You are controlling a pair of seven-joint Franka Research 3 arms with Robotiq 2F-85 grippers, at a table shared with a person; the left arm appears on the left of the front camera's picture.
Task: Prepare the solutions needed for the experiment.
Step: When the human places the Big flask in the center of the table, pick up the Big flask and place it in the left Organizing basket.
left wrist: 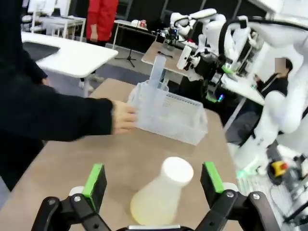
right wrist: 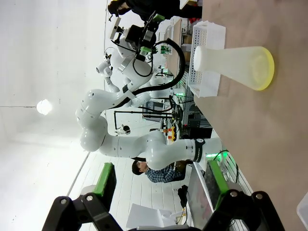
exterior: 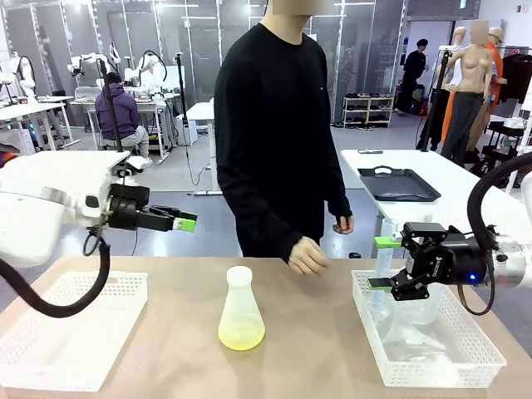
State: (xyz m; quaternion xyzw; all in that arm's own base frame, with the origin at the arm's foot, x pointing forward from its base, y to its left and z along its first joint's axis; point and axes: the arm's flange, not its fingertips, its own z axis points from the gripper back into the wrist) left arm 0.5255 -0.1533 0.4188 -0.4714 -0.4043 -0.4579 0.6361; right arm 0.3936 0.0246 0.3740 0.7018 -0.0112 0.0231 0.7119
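Note:
A frosted conical flask (exterior: 240, 312) with a white round top stands upright at the table's middle, and the solutions (exterior: 241, 336) show as a shallow pale yellow-green layer in its base. My left gripper (exterior: 186, 221) hovers open and empty, well above the table to the flask's left. In the left wrist view the flask (left wrist: 161, 195) stands beyond my open left gripper (left wrist: 153, 179). My right gripper (exterior: 384, 263) is open beside a clear tall cylinder (exterior: 384, 229) standing in the right basket. The rolled right wrist view shows the flask (right wrist: 231, 65) sideways far beyond my empty right gripper (right wrist: 161, 179).
A person in black stands at the far side, one hand (exterior: 307, 257) over the table near the right basket (exterior: 440, 378), which holds clear labware. A white mesh basket (exterior: 83, 279) sits at the front left. Bare tabletop surrounds the flask.

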